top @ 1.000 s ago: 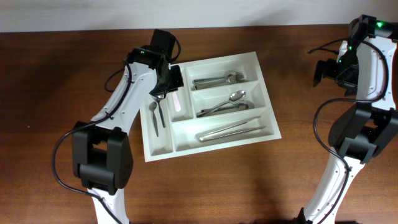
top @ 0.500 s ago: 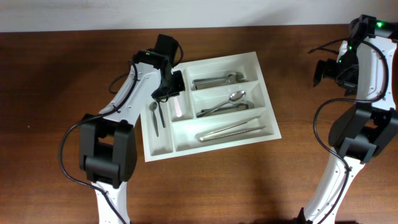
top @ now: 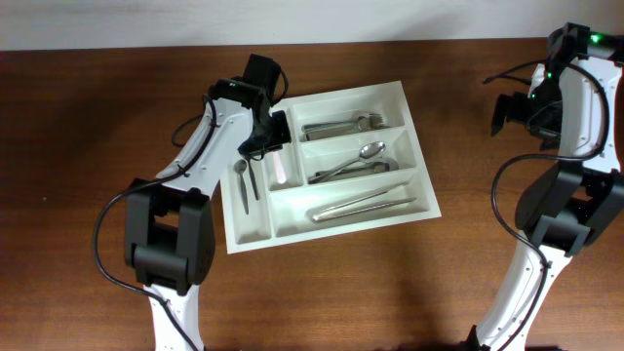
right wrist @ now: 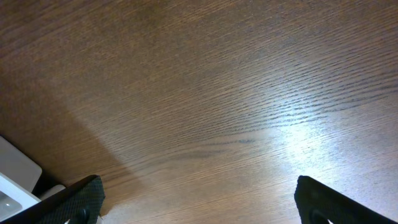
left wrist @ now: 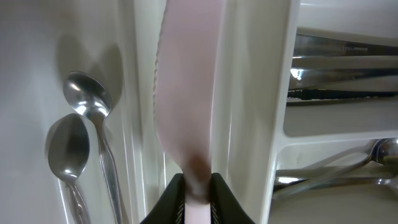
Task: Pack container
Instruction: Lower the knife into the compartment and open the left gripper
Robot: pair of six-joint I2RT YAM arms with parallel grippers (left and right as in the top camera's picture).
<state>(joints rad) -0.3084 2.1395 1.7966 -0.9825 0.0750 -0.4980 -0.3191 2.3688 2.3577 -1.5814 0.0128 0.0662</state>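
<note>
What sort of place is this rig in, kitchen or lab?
Probably a lab test bench, not a kitchen: left arm and right arm at a wooden table, one cutlery tray of utensils.

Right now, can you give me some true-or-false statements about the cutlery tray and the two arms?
1. The left gripper is shut on a pale serrated knife. True.
2. Two small spoons lie in the narrow compartment beside that knife. True.
3. The right gripper holds a fork. False: it is open and empty, above bare wooden table.
4. The white cutlery tray has empty long compartments. False: each holds metal cutlery, including a large spoon in the middle one.
</note>
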